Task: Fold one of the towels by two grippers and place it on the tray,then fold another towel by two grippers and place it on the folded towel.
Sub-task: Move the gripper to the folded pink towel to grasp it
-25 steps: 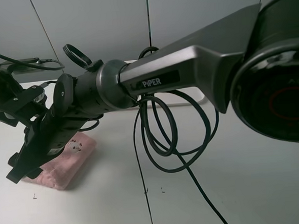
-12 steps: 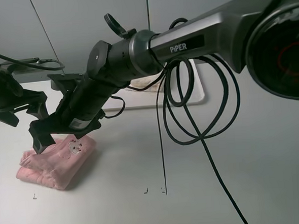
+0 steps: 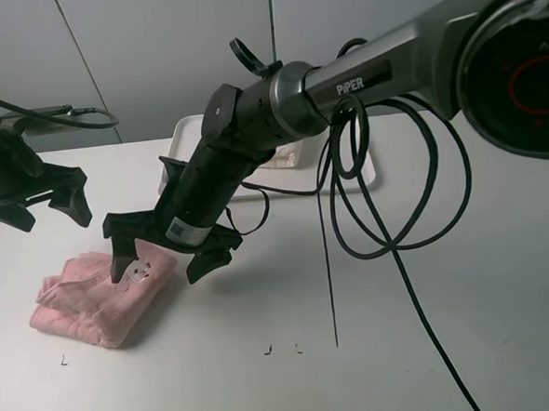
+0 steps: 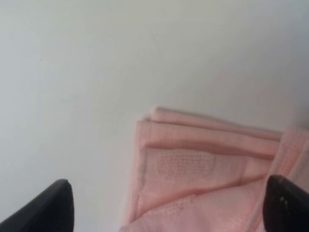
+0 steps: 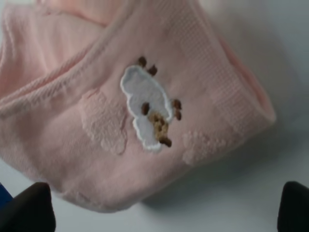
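The pale pink towel [image 3: 94, 308] lies folded on the white table at the front left, its small white patch [image 5: 145, 108] facing up. My right gripper [image 3: 163, 263] reaches across the middle and hangs open just above the towel's right end, with nothing in it; in the right wrist view the right gripper [image 5: 161, 208] is spread wider than the fold. My left gripper [image 3: 46, 212] hovers open behind the towel's left end, over a corner of the pink towel [image 4: 203, 179]. The white tray [image 3: 358, 171] sits at the back, with the cream-white towel [image 3: 288, 154] on it, mostly hidden by the arm.
Black cables [image 3: 387, 208] hang in loops from the right arm over the middle of the table. A grey wall panel stands behind the tray. Small black marks [image 3: 268, 350] dot the table front.
The right gripper has come down a little, opened fully and swung right. The left gripper has not moved. The towel stays folded on the table.
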`<move>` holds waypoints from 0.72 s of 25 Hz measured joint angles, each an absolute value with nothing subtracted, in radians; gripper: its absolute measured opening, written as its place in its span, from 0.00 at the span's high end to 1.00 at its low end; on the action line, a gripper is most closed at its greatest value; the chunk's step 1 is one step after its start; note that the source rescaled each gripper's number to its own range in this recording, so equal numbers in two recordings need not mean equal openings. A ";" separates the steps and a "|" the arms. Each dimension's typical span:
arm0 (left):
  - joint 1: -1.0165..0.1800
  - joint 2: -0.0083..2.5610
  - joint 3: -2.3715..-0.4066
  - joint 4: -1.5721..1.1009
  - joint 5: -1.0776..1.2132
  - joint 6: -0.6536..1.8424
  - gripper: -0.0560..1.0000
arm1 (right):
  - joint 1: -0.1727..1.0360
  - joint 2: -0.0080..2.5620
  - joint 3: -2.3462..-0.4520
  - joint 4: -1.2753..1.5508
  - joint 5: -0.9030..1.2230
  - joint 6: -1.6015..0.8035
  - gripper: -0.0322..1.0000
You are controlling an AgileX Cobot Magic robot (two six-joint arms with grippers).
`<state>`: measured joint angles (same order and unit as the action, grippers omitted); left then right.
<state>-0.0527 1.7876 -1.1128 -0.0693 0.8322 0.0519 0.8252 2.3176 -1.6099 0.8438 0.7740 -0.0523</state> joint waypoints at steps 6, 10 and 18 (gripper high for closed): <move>-0.053 1.788 -1.113 -0.069 0.830 0.054 0.00 | 0.827 2.367 -1.608 0.934 0.732 -0.046 0.00; -0.053 1.788 -1.113 -0.069 0.830 0.054 0.00 | 0.838 2.374 -1.609 0.954 0.696 -0.042 0.00; -0.053 1.788 -1.113 -0.069 0.824 0.056 0.00 | 0.879 2.378 -1.609 0.963 0.598 -0.038 0.39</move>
<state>-0.0527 1.7876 -1.1128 -0.0693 0.8244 0.0556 0.8794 2.3783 -1.6086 0.9632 0.5982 -0.0375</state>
